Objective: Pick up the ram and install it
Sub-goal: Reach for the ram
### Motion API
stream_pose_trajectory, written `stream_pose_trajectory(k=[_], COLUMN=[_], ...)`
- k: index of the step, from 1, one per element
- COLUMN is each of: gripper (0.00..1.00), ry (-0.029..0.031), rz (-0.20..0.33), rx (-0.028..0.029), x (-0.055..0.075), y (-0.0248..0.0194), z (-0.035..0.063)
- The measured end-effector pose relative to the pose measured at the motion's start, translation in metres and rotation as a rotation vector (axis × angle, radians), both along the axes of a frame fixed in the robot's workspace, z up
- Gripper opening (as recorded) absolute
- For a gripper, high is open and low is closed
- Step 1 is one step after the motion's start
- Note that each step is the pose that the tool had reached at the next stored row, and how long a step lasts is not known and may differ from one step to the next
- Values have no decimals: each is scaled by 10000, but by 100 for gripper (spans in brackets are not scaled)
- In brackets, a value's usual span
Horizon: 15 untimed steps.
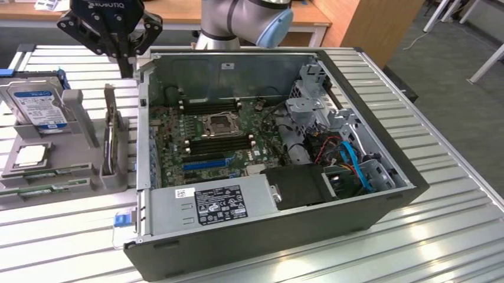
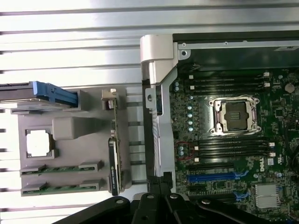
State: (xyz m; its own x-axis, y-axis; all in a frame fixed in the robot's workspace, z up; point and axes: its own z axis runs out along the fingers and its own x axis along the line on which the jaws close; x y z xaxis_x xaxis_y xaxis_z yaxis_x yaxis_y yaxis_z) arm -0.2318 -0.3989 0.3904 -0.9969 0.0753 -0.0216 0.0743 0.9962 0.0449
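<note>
Two ram sticks, thin green boards, lie flat in the front slots of a grey holder tray; one ram stick is just behind the other. A thin board stands on edge in the same tray. My gripper hangs high over the gap between the tray and the case's side wall, shut with nothing in it. The motherboard shows black memory slots on both sides of the processor socket.
The open computer case fills the table's middle, with a power supply at its front and cables at the exterior view's right. On the tray sit a hard drive and a square silver chip.
</note>
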Motion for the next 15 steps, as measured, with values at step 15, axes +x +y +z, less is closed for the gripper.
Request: stream_pose_trajectory(k=[15], gripper=[10], ry=[7], rz=[0], rx=[0], x=[-190], y=[0], z=[-5])
